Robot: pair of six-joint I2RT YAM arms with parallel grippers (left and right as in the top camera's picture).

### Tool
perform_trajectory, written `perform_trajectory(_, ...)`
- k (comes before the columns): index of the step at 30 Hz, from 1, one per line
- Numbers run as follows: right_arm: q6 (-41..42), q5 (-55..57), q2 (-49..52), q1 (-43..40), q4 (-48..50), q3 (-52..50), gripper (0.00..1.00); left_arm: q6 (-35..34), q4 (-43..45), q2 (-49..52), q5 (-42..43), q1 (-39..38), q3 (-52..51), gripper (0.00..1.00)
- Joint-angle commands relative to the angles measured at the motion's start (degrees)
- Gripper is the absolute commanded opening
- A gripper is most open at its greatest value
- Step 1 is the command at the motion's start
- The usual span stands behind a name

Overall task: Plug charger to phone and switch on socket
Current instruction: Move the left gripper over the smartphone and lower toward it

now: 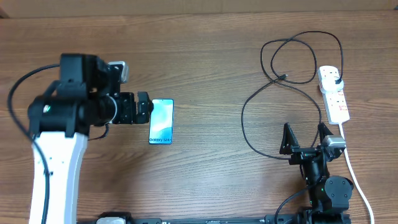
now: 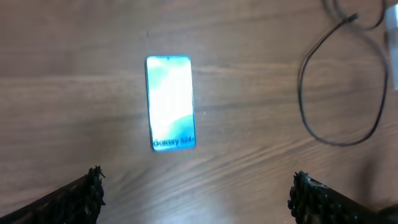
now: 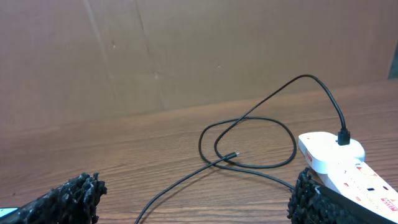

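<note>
1. on table, left side: phone (image 1: 161, 121) face up, just beside left gripper (image 1: 147, 109); jaws wide, empty.
2. right side: charger (image 1: 241, 121) loosely coiled, plugged into socket (image 1: 334, 93); right gripper (image 1: 304, 130) wide, empty.
3. risk: small tip could slip from the pinch; dragging the cable may shift the socket.

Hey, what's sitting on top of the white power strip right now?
The charger's white plug sits in the far end of the power strip. Nothing else rests on it. The pins are covered, so how deep the plug is seated cannot be seen.
</note>
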Motion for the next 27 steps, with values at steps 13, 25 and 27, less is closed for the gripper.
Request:
perform_trajectory(13,0.2,0.4,-0.5,0.3,0.2,-0.6,1.00,-3.7,-1.0,18.6,-0.9,-5.7,1.4,1.00)
perform_trajectory(25,0.2,0.4,-0.5,0.3,0.2,-0.6,1.00,-3.7,-1.2,31.6,-5.8,-5.8,1.4,1.00)
perform_trajectory(27,0.2,0.4,-0.5,0.3,0.2,-0.6,1.00,-3.6,-0.8,33.0,-5.9,-5.8,1.4,1.00)
